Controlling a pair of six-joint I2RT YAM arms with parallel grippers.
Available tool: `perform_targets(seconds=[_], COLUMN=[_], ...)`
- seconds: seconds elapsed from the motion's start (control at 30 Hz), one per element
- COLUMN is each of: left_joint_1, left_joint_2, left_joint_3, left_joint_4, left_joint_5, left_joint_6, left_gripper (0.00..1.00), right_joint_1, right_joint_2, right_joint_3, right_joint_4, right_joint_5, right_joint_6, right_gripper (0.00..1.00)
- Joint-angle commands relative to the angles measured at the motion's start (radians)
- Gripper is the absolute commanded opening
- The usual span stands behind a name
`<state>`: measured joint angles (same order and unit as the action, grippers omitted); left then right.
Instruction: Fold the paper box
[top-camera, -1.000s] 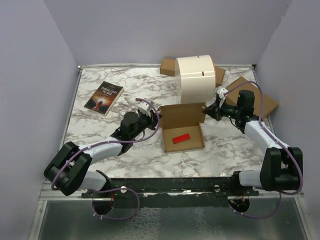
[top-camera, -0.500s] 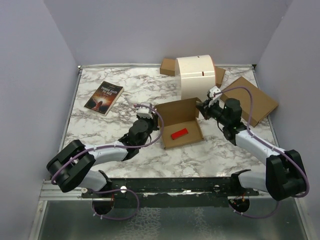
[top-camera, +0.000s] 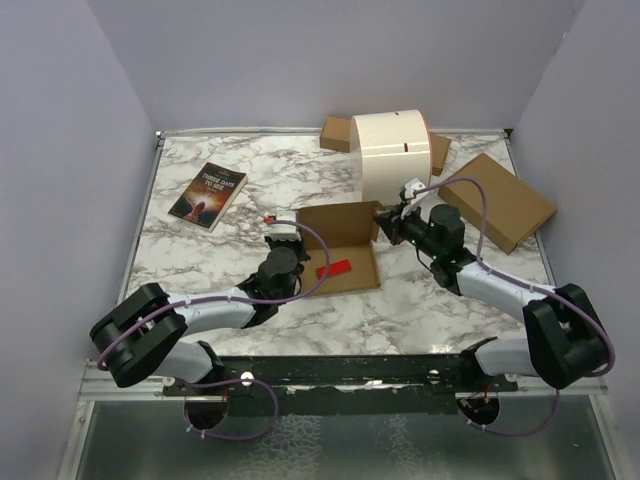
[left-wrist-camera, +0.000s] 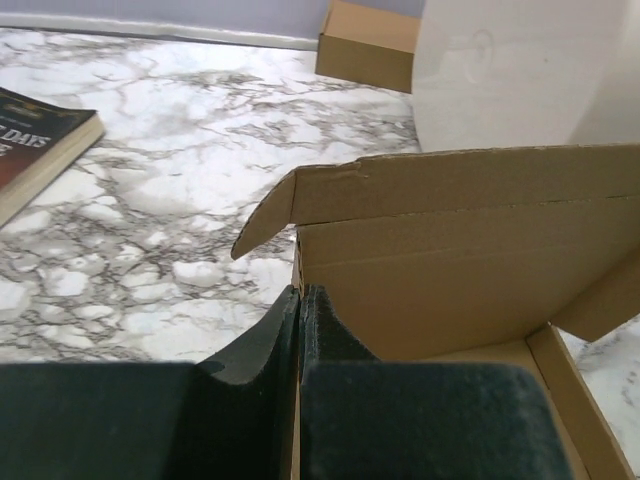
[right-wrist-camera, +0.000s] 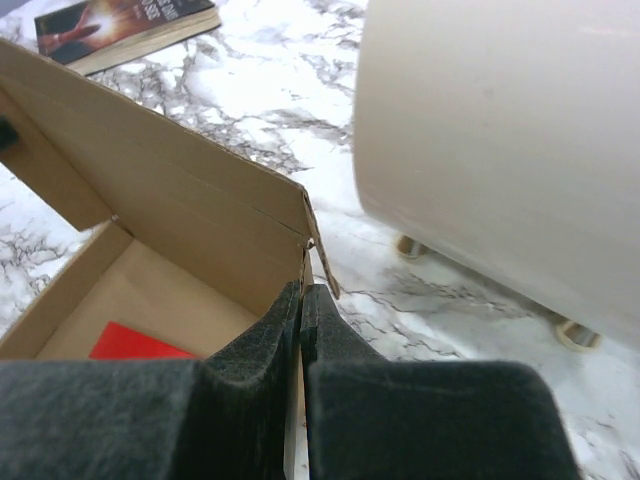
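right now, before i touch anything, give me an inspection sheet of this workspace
surface: marble-pattern table, arms bolted at its near edge
job's things: paper box open, back wall upright, side flaps loose; a red piece lies inside
clutter: book at far left; white roll behind the paper box; larger cardboard box at far right; cardboard piece behind the roll
grippers: left gripper fingers shut on the back wall's left edge; right gripper fingers shut on its right edge
cables: purple cables loop along both arms, none under the box
surroundings: lilac walls on three sides
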<state>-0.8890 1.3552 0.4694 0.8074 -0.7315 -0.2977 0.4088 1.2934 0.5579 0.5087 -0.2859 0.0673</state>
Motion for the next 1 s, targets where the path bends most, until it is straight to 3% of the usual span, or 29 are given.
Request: perform_targets(seconds=[0.0,0.17,0.3,0.97], left_joint_1=[-0.032,-0.030,-0.030,-0.048], left_joint_2=[-0.036,-0.065,-0.078,-0.132], left_joint_3=[-0.017,-0.056,-0.088,-0.131], left_joint_4=[0.136,0.154,0.126,-0.061], left_joint_5=[-0.020,-0.020,-0.007,0.004], left_joint_6=[0.113,0.126,0.041,-0.239], left_gripper=[0.00,0.00,0.00,0.00], right_joint_1=[0.096,0.120,0.136,0.185], right_joint_2=[0.090,0.160,0.178,0.022], right_joint_3=[0.003,0.030,0.023,-0.050], right_joint_4=[0.160,0.266,0.268,-0.019], right_joint_5=[-0.058,-0.026,-0.005,-0.019], right_joint_6=[0.057,0.099,0.115,0.089], right_gripper=[0.01,0.01,0.01,0.03])
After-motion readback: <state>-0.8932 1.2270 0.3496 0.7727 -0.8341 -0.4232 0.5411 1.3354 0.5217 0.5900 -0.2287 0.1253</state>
